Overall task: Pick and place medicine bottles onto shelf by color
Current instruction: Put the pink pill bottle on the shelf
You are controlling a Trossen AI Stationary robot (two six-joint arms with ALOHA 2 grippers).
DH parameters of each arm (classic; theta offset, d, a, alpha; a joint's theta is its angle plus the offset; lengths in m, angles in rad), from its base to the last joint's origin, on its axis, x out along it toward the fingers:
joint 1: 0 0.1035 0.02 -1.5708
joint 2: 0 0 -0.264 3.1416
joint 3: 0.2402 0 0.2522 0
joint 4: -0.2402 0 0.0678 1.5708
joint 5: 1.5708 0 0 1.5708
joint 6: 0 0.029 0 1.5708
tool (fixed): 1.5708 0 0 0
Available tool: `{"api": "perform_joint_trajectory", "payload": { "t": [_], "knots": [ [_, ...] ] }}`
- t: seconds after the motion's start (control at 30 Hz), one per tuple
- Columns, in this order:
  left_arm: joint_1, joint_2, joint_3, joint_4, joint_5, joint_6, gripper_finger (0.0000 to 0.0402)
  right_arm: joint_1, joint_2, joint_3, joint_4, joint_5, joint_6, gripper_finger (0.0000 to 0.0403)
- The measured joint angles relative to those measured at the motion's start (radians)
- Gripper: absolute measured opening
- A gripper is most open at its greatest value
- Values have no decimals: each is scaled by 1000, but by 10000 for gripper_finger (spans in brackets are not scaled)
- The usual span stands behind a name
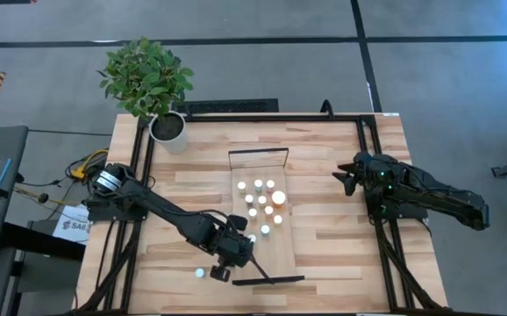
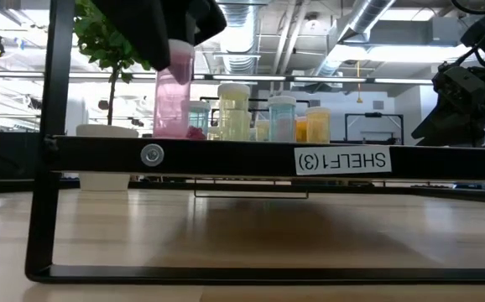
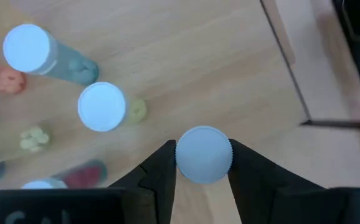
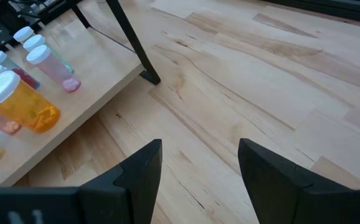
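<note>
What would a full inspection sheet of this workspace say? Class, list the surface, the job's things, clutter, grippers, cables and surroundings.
Surface: light-wood table, black frame rails along its sides.
Job's things: shelf carries a cluster of white-capped bottles, including one larger orange bottle; one bottle stands alone on the table.
Clutter: potted plant at the far left corner.
Grippers: left gripper shut on a pink bottle over the shelf's near end; right gripper open, empty, waiting at the right side.
Cables: yellow and white cables beside the left arm's base.
Surroundings: grey floor; no people seen.
</note>
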Motion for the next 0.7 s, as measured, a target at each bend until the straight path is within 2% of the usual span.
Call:
{"api": "perform_joint_trajectory", "payload": {
  "t": [0.2, 0.7],
  "knots": [
    [21, 1, -28, 22, 7, 134, 116, 0, 0, 0, 0, 0, 0, 234],
    [57, 2, -28, 23, 26, 196, 116, 0, 0, 0, 0, 0, 0, 234]
  ]
}}
